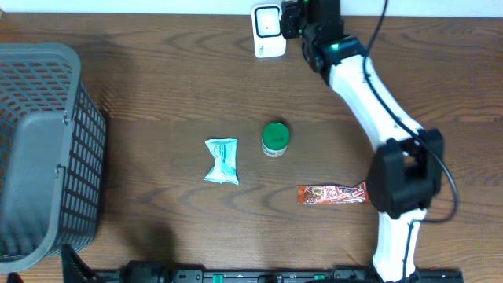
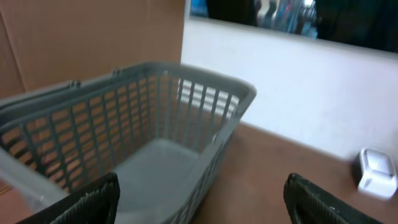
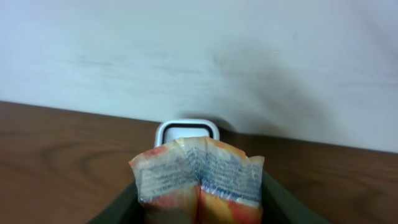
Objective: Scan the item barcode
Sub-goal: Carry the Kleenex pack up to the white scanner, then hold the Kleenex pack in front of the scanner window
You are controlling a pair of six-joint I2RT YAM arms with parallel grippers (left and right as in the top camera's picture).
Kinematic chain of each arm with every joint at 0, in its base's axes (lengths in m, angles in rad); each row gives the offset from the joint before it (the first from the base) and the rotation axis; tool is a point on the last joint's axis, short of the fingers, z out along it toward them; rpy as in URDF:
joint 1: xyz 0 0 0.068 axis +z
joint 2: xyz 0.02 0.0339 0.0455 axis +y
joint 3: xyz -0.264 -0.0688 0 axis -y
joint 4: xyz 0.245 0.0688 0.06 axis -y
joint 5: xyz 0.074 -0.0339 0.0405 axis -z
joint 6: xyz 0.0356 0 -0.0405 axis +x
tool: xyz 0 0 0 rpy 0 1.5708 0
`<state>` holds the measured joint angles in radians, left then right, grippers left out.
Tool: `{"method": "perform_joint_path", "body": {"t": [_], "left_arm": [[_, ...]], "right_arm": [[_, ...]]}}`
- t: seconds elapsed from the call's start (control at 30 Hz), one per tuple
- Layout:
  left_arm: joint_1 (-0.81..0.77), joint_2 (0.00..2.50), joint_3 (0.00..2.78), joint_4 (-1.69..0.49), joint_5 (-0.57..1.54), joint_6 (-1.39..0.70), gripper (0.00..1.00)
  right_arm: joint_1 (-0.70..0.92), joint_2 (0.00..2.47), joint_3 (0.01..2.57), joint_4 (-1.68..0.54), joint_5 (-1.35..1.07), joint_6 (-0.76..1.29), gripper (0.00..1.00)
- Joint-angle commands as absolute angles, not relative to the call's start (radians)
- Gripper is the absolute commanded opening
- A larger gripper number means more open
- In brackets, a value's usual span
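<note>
overhead: the right arm [image 1: 376, 94] starts from its base at the 5 o'clock edge of the table [image 1: 157, 86]. it bends at a dark joint near 4 o'clock, then runs as a white link toward 11 o'clock. the right gripper [image 1: 295, 20] is at the 12 o'clock edge, just beside the white scanner [image 1: 268, 31], on its 3 o'clock side.

right wrist view: the jaws are clamped partway on the snack packet [image 3: 199, 177], one dark finger on each side. the packet stands upright with its crimped end at 12 o'clock and its printed back seam facing the camera. the scanner sits straight behind it against the wall [image 3: 199, 56]. cannot tell whether the packet touches the scanner.

left wrist view: the left gripper [image 2: 202, 211] is spread wide, fingers [image 2: 93, 202] well apart, nothing between them. it looks over the grey basket [image 2: 155, 124], which stands at the table's 9 o'clock side.

mid-table: teal packet [image 1: 222, 160], green-lidded jar [image 1: 275, 139] just at its 2 o'clock, candy bar [image 1: 332, 193] at 5 o'clock near the arm.
</note>
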<state>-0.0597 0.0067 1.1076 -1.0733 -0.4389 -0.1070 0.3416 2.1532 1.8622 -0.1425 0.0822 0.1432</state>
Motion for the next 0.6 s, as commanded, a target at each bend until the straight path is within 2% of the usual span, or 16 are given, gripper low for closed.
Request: {"method": "perform_joint_path", "body": {"t": [0.0, 0.13, 0.37, 0.57], "left_arm": [[-0.056, 0.009, 1.110, -1.127, -0.430, -0.109, 0.84], [-0.056, 0.009, 1.110, -1.211, -0.430, -0.109, 0.84], [-0.056, 0.009, 1.110, -1.215, -0.430, -0.109, 0.85], [-0.056, 0.009, 1.110, -1.215, -0.430, -0.109, 0.84]], "right_arm": [[0.348, 2.252, 1.852, -0.036, 0.122, 0.139, 0.42], [0.359, 2.331, 1.852, 0.109, 0.123, 0.161, 0.46], [0.383, 2.458, 1.852, 0.367, 0.123, 0.181, 0.66], [0.388, 2.513, 1.853, 0.440, 0.126, 0.232, 0.67]]}}
